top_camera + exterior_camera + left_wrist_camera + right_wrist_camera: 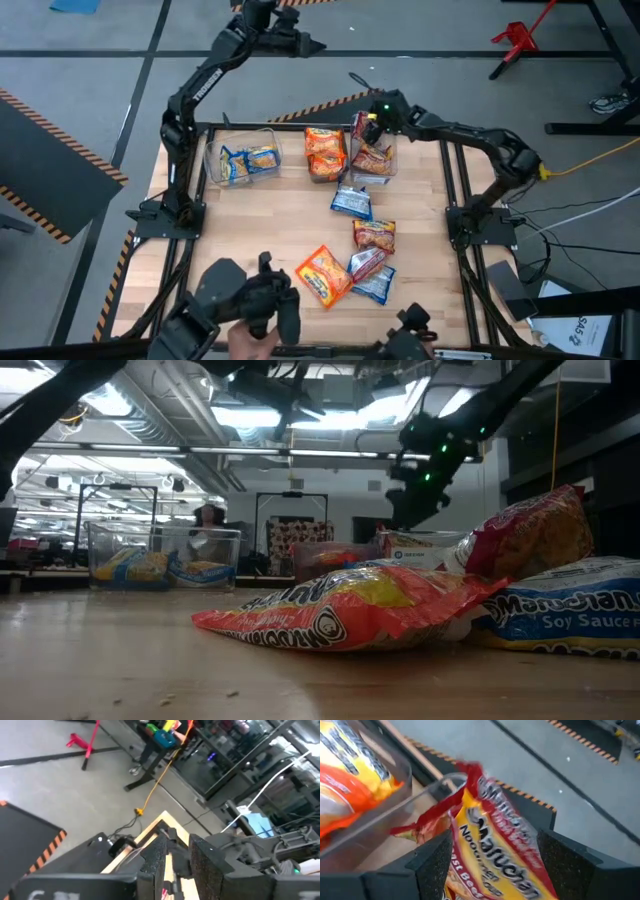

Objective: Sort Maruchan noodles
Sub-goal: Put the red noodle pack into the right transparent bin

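Packets of Maruchan noodles lie in three bins and loose on the bench. A red-and-yellow packet sits between the right gripper's fingers, which are spread wide on either side of it and do not pinch it, above the far right bin at the bench's far edge. That clear bin already has red packets in it. Just to its left, the middle bin holds orange packets, and further left the left bin holds blue-and-yellow ones; a bare stretch of wood separates the left bin from the middle one.

Loose packets run down the bench's right half: a blue packet just in front of the bins, a red packet nearer, then an orange packet beside another red one and a blue one close to the near edge. The whole left half of the bench in front of the left bin is open wood.

The left gripper hangs off the bench beyond its far edge, over the floor, its fingers drawn close with a narrow gap and nothing between them.
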Controlling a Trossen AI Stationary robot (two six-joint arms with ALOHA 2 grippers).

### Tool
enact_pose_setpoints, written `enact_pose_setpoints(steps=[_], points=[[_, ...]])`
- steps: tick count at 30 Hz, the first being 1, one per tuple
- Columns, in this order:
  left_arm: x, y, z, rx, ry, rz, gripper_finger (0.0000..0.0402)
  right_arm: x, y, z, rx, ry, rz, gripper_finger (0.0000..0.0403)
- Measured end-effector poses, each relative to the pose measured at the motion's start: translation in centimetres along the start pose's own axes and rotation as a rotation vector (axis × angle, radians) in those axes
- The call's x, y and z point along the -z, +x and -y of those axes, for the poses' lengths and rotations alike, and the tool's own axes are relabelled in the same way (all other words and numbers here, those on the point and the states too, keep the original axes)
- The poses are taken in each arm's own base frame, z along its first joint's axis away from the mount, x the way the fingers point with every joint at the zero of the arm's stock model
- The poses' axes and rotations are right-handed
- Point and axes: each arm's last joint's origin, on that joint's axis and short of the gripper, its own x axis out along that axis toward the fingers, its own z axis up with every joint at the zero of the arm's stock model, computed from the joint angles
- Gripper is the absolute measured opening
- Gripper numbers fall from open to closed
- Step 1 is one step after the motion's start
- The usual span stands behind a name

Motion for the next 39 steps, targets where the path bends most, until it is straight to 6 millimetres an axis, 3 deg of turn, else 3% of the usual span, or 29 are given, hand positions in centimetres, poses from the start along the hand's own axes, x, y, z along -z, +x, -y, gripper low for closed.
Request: enact_pose_setpoints(steps=[5, 10, 14, 17, 20, 23, 39], points=[[0.3, -0.2, 0.0, 0.005, -0.022, -0.041, 0.0078, 1.3, 2.5, -0.7, -0.039, -0.010, -0.102, 0.0278], [0.7, -0.2, -0.1, -0.010, -0.045, -0.075, 0.0078, 2.3, 2.6, -1.0, -0.085, 0.001, -0.198, 0.0278], [0.8, -0.2, -0.1, -0.005, -0.019, -0.085, 0.0078, 2.1, 1.0, -0.9, -0.170, 0.000, -0.225, 0.0278], [0.9, -0.2, -0.1, 0.011, 0.014, -0.099, 0.0078, 0.7, -0.7, -0.5, -0.174, 0.005, -0.178, 0.0278], [1.1, -0.1, 0.1, 0.047, 0.041, -0.116, 0.0079, -1.2, -2.8, 0.3, -0.078, 0.009, -0.080, 0.0278], [1.3, 0.1, 0.4, 0.058, 0.044, -0.126, 0.0079, -1.9, -3.4, 0.9, 0.054, -0.004, -0.035, 0.0278], [2.5, 0.6, 1.0, 0.045, 0.046, -0.203, 0.0079, 1.7, 2.7, -0.1, 0.042, -0.019, -0.280, 0.0278]])
